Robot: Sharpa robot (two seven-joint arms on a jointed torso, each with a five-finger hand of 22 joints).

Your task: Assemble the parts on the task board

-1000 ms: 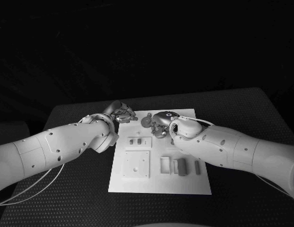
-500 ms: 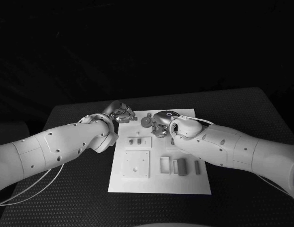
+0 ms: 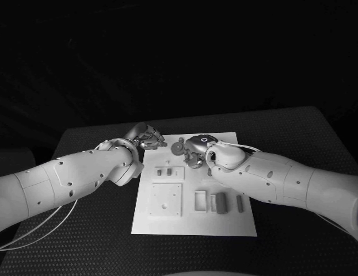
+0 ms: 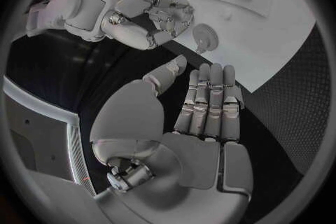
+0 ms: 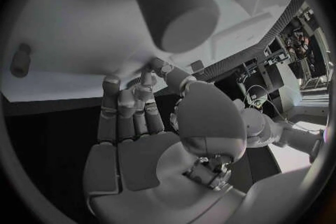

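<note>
The white task board lies in the middle of the table. Beside its far left corner hovers my left hand, its fingers stretched out flat and the palm holding nothing. My right hand is over the board's far end, with its fingertips close to the foot of a dark round part that stands on the board. The same round part shows its disc-shaped face just past the right hand. Whether the fingers grip it is hidden.
A square plate sits on the board's near left, two small pieces above it, and three upright pieces to its right. A small peg lies on the board. Black table surrounds the board.
</note>
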